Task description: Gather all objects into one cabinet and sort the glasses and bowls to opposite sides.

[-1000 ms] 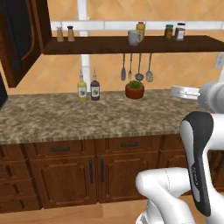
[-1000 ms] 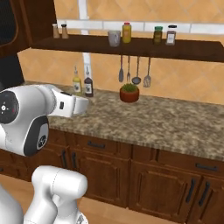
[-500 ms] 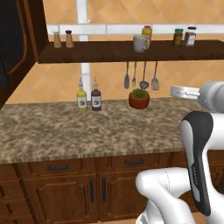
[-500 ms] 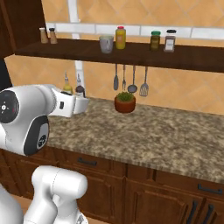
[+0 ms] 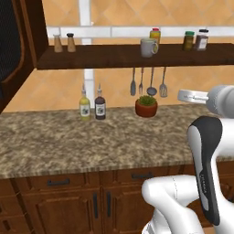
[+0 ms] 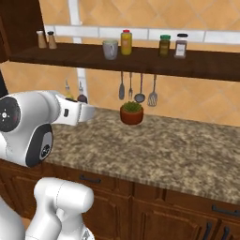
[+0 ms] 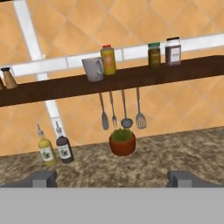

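Note:
A grey handled mug (image 7: 93, 69), one of the glasses, stands upright on the long wooden shelf (image 7: 131, 78) beside a yellow jar (image 7: 108, 59). The same mug (image 5: 147, 47) (image 6: 110, 49) appears in both base views. My gripper (image 7: 113, 179) is open and holds nothing. It hangs in front of the counter, near shelf height and short of the mug. The dark brown cabinet (image 5: 27, 41) with its black-panelled door (image 5: 10, 50) swung open is at the far left. Bowls are out of view.
Two bottles (image 5: 91, 105) and a potted plant (image 5: 146, 106) stand at the back of the granite counter (image 5: 91, 141). Hanging utensils (image 5: 148, 83) dangle under the shelf. Spice jars (image 5: 195, 40) and two shakers (image 5: 64, 42) also sit on the shelf.
The whole picture has shifted and the shelf looks nearer, so the base has driven. The gripper has stayed open.

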Controlling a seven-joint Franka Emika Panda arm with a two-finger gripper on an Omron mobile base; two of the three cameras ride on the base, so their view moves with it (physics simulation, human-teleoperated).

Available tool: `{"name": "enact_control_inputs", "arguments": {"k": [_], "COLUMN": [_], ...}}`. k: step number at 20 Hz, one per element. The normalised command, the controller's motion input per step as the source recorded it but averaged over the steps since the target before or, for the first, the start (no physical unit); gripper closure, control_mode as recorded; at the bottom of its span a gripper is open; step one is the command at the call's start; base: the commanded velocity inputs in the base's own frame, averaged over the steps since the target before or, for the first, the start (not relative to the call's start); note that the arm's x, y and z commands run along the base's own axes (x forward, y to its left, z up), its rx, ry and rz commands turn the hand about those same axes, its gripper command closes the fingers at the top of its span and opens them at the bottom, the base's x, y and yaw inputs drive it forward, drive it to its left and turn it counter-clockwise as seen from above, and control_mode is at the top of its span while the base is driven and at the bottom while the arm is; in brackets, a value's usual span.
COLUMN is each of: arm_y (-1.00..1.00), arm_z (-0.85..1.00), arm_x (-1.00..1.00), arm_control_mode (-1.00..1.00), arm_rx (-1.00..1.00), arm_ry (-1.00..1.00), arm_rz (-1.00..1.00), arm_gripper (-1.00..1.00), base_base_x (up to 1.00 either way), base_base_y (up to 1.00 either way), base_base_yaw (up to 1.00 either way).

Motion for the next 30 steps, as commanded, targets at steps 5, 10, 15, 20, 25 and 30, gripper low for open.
{"name": "enact_control_inputs", "arguments": {"k": [5, 10, 15, 20, 25, 30], "arm_y": [0.00, 0.00, 0.00, 0.00, 0.00, 0.00], "arm_z": [0.00, 0.00, 0.00, 0.00, 0.00, 0.00], "arm_x": [0.00, 0.00, 0.00, 0.00, 0.00, 0.00], "arm_control_mode": [1.00, 1.00, 1.00, 1.00, 1.00, 1.00], "arm_rx": [0.00, 0.00, 0.00, 0.00, 0.00, 0.00], "arm_ry": [0.00, 0.00, 0.00, 0.00, 0.00, 0.00], "arm_rz": [0.00, 0.00, 0.00, 0.00, 0.00, 0.00], "arm_gripper": [-1.00, -1.00, -1.00, -1.00, -1.00, -1.00], "base_base_x": [0.27, 0.18, 0.38, 0.29, 0.37, 0.31], "base_base_y": [-0.01, 0.00, 0.00, 0.00, 0.00, 0.00], "base_base_yaw": [-0.07, -0.02, -0.03, 0.00, 0.00, 0.00]}}
